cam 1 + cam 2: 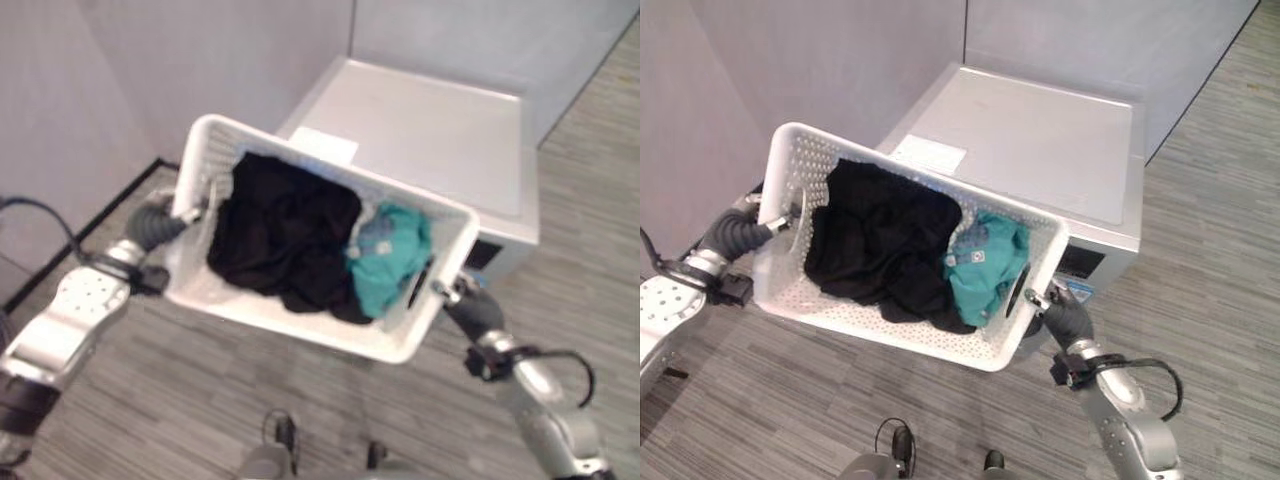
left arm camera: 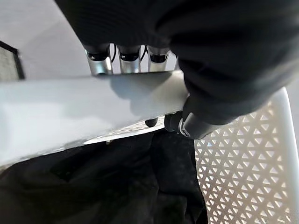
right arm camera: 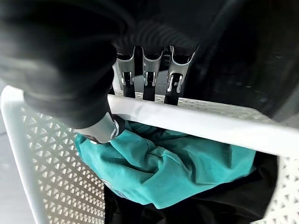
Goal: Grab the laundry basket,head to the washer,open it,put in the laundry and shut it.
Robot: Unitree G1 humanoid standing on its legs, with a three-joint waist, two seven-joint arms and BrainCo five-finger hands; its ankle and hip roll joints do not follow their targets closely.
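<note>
White laundry basket (black and teal clothes inside), left hand and right hand clasping its rims, washer ahead

- Left hand, arm reaching forward from the lower left, has fingers hooked under the laundry basket rim, thumb on top.
- Right hand grips the opposite rim likewise, fingers apparently curled under it.
</note>
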